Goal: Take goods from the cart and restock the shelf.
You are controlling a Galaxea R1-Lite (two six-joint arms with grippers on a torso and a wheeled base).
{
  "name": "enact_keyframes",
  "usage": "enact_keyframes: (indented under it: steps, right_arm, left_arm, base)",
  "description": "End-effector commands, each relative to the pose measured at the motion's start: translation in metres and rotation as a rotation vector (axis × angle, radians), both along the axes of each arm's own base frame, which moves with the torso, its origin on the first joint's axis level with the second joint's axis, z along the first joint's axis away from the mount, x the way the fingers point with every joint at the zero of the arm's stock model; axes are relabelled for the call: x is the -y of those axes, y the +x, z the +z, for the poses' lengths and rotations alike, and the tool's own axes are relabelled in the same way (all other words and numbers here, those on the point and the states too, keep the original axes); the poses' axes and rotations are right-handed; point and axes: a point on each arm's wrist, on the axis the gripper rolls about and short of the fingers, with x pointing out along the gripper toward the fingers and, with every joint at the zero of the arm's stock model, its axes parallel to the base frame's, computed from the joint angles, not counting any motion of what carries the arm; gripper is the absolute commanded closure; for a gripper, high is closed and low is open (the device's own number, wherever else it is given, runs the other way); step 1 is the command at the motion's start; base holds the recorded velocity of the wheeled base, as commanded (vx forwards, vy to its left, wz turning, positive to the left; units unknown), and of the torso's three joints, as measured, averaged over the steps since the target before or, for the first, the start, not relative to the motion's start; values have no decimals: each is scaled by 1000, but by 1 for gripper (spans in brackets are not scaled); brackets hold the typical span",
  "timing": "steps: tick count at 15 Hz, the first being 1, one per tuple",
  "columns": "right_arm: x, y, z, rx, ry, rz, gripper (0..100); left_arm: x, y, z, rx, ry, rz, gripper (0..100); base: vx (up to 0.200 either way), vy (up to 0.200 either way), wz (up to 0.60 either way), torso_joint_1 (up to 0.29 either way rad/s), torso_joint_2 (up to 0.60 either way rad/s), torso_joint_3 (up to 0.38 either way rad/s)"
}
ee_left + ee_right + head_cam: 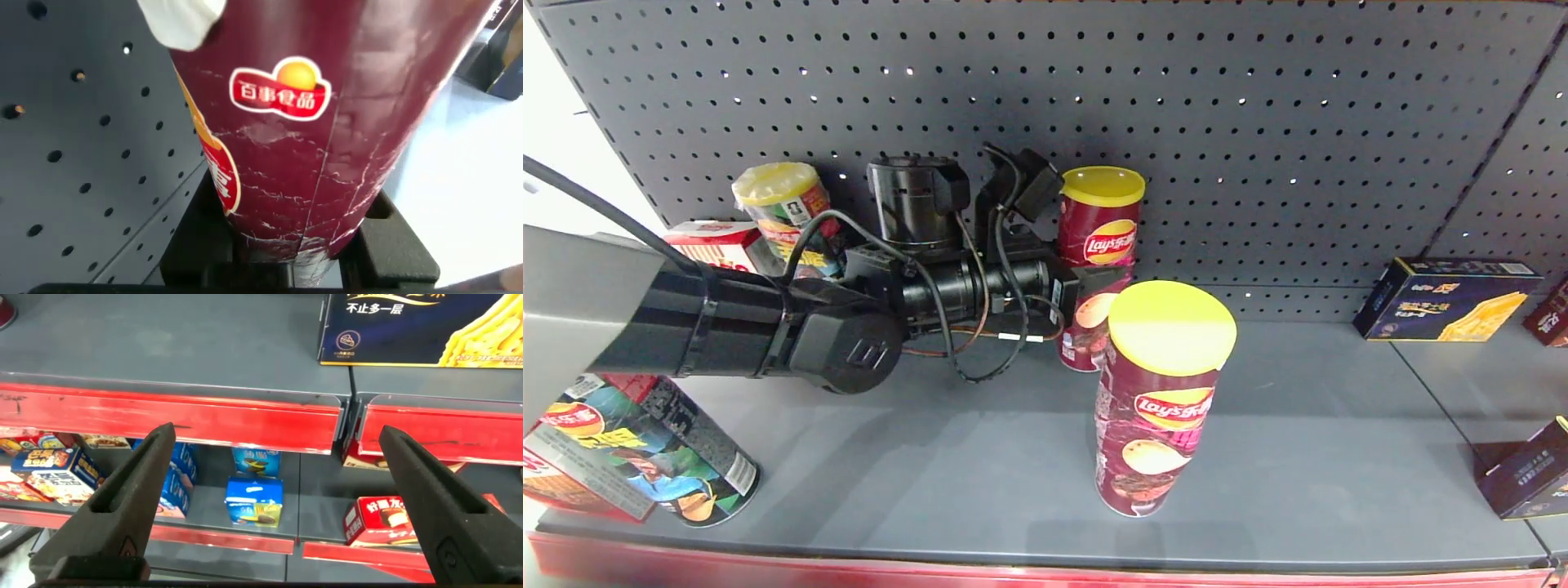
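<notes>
A maroon chips can with a yellow lid (1099, 214) stands upright at the back of the grey shelf (1298, 425), close to the pegboard. My left gripper (1092, 309) reaches in from the left and is shut on this can's lower half. In the left wrist view the can (327, 122) stands between the black fingers (399, 245). A second, identical can (1160, 392) stands free nearer the shelf front, just right of the held one. My right gripper (278, 527) is open with nothing between its fingers, facing lower shelves with red edge strips (245, 416).
At the back left stand a green-labelled can (784, 204) and a red box (719, 245). A can (678, 457) and a box (564, 482) stand at the front left. Dark blue boxes (1445, 298) (1527, 478) sit at the right. Bare shelf lies between.
</notes>
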Motion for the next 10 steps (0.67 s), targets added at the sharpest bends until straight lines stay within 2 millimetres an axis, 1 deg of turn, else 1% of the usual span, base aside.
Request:
enact_keyframes:
  steps: [1,10]
  right_arm:
    - [0,0,0,-2,0,0,0]
    - [0,0,0,-4,0,0,0]
  left_arm:
    - [2,7,-3,-1,-1,-7,100]
    - [11,15,-15,0,-4,-21,100]
  base:
    - [0,0,0,0,0,0]
    - [0,0,0,0,0,0]
